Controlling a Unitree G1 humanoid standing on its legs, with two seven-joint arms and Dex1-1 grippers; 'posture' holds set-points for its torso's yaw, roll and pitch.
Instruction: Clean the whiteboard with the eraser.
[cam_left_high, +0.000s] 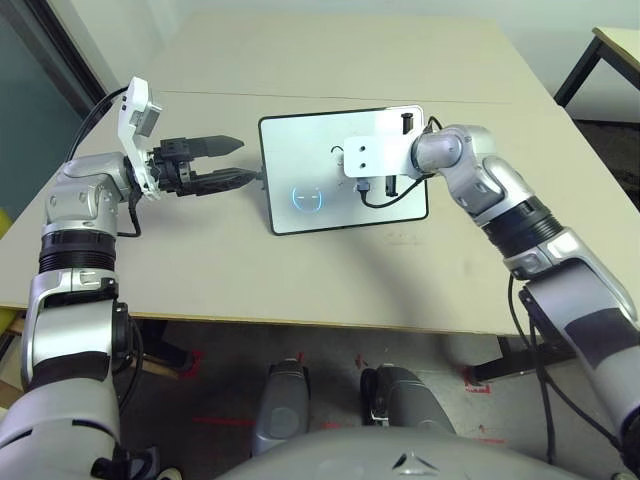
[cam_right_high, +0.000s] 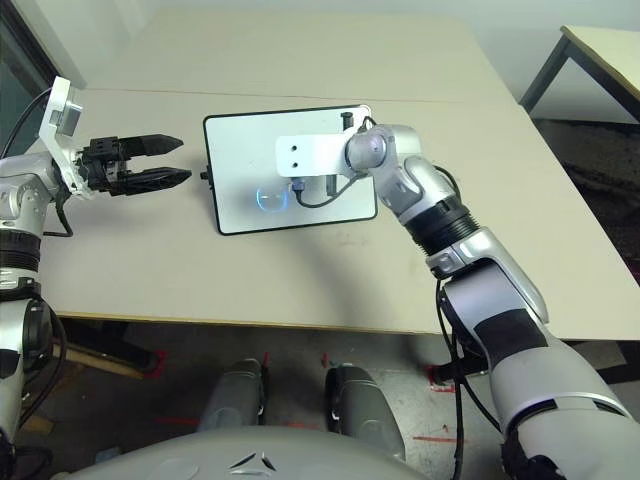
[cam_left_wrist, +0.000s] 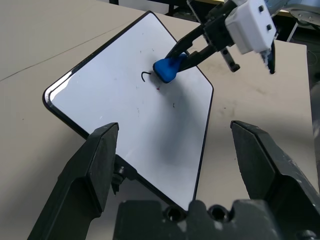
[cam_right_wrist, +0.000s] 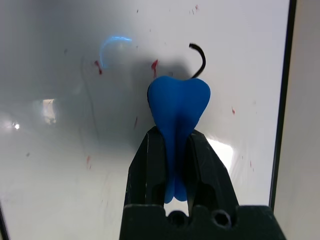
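Squeezed the soft, blue oblong eraser (cam_right_wrist: 177, 97) in the black right claw (cam_right_wrist: 176, 131) over the rectangular, black-framed whiteboard (cam_left_high: 295, 150) on the beige worktop (cam_left_high: 300, 280), and held the black left claw (cam_left_high: 250, 159) spread apart near its edge.

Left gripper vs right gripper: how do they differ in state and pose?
Left gripper: fingers apart, nothing between them; right gripper: closed on the blue eraser. Left gripper sits beside the whiteboard, at its left edge; right gripper is over the whiteboard. Shared: both have two black fingers.
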